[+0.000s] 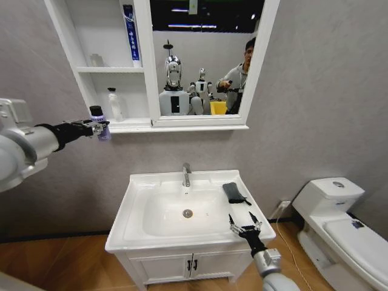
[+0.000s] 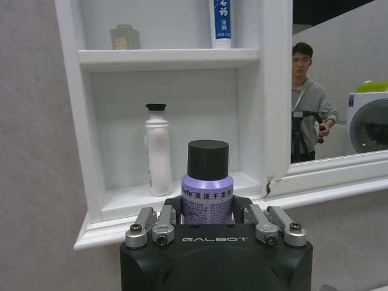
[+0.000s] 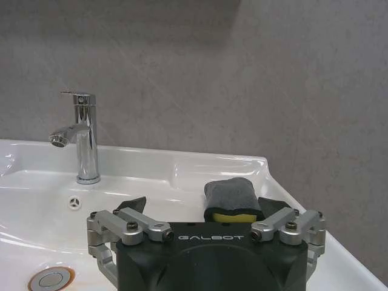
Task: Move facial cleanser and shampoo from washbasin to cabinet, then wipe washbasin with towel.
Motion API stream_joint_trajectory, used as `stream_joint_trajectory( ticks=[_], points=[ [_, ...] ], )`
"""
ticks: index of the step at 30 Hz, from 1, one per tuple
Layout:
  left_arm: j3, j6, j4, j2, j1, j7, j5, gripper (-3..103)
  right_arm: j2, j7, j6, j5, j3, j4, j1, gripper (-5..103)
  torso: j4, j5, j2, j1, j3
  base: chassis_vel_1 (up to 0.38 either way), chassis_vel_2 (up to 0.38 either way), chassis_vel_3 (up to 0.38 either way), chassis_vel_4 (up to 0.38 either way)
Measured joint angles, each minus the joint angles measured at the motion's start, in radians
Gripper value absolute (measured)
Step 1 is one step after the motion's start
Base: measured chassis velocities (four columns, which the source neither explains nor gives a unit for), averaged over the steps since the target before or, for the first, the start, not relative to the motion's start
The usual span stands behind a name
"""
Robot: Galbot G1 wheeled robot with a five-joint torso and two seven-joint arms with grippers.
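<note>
My left gripper (image 1: 92,128) is shut on a purple shampoo bottle (image 1: 102,129) with a black cap and holds it upright, just outside the front left of the cabinet's (image 1: 85,73) lower shelf. The bottle (image 2: 207,185) sits between the left gripper's (image 2: 208,211) fingers. A white, black-capped bottle (image 2: 159,151), which looks like the facial cleanser, stands on that shelf. The dark grey towel (image 1: 234,193) lies folded on the washbasin's (image 1: 136,206) right rim. My right gripper (image 1: 245,228) hovers open over the front right corner, just short of the towel (image 3: 229,193).
A chrome tap (image 1: 187,174) stands behind the bowl and its drain (image 1: 187,213). A blue tube (image 1: 129,33) and a small jar (image 1: 96,59) stand on the upper shelf. A white toilet (image 1: 339,212) is to the right, and cupboard doors (image 1: 188,264) are below the basin.
</note>
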Motion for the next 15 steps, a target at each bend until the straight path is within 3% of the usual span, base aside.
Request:
stream_joint_trajectory(
  ticks=[4,9,15],
  points=[
    [-0.004,-0.005,0.027,0.047,-0.024,0.015,-0.029,43,-0.006,0.000,-0.003,0.004,-0.009,-0.009,0.020,100,0.0000,0.0002,0.000,0.000,0.000,0.000,0.000,0.000,0.000],
    [-0.015,-0.009,0.082,0.089,0.008,0.067,0.028,43,0.007,-0.001,-0.004,0.001,-0.017,-0.012,0.020,100,0.0000,0.0001,0.000,0.000,0.000,0.000,0.000,0.000,0.000],
    [-0.013,0.004,0.100,0.057,0.033,0.066,0.074,43,0.021,-0.003,-0.015,0.010,-0.008,0.076,-0.002,100,0.0000,-0.0005,0.000,0.000,0.000,0.000,0.000,0.000,0.000]
  ],
)
